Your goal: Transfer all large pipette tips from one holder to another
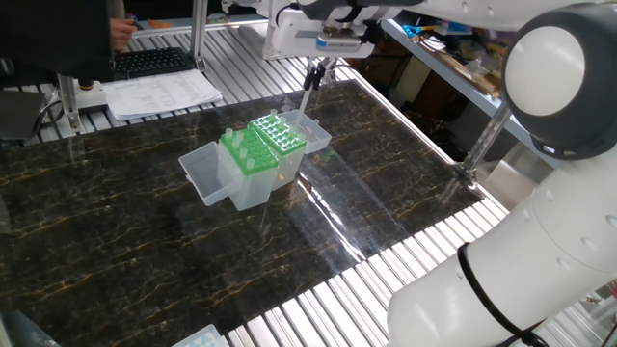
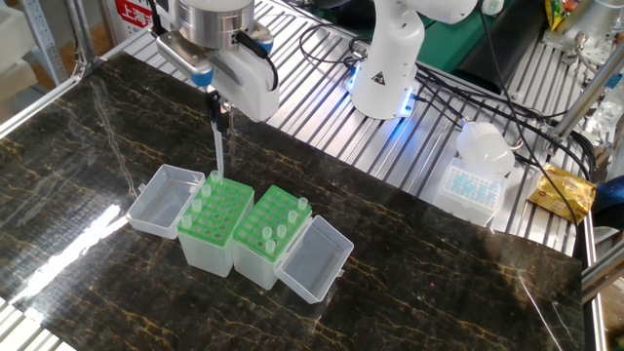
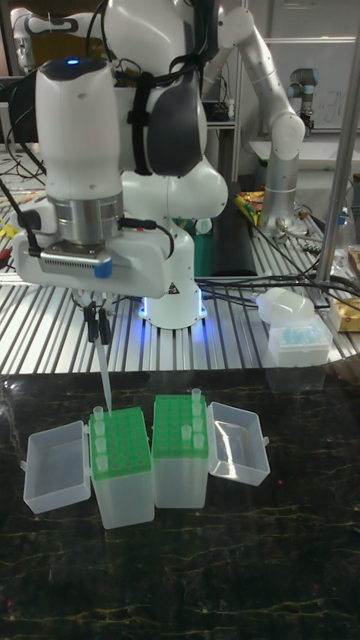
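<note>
Tall fixed view: tool (image 3: 97,325) clamped on one pipette tip (image 3: 103,377) by its collar, above left rack (image 3: 121,443). Light, stiff, slippery plastic; grip collar, keep vertical.

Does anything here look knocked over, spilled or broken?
Nothing stands out. Both tip boxes stand upright side by side with lids open, their tips seated upright. The gripper holds one pipette tip vertically above the left box's far corner.
</note>
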`<state>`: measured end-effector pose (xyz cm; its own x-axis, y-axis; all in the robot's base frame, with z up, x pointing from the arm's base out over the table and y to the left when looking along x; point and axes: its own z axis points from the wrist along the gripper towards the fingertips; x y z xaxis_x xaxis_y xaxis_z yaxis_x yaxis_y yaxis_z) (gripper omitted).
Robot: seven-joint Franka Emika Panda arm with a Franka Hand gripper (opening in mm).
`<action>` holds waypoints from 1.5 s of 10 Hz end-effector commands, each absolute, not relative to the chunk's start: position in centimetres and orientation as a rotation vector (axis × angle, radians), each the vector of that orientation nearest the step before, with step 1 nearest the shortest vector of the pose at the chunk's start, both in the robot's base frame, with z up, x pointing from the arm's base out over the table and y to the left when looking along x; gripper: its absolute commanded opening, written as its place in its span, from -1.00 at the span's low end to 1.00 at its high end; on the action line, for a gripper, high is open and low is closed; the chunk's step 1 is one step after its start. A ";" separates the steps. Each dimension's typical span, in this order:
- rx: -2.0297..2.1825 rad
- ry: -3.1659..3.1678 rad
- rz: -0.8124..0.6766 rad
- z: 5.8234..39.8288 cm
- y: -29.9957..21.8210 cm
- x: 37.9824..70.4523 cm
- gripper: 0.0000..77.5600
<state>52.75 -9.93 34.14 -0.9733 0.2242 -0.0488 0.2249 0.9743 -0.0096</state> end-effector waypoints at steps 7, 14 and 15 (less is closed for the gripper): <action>0.356 3.065 -0.005 32.4 -10.2 52.6 -0.97; 0.380 3.057 -0.008 29.9 -9.7 52.7 -0.97; 0.373 3.055 -0.007 29.7 -9.8 52.7 -0.97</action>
<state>52.51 -9.72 30.33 -0.9673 0.2473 -0.0564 0.2474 0.9689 0.0063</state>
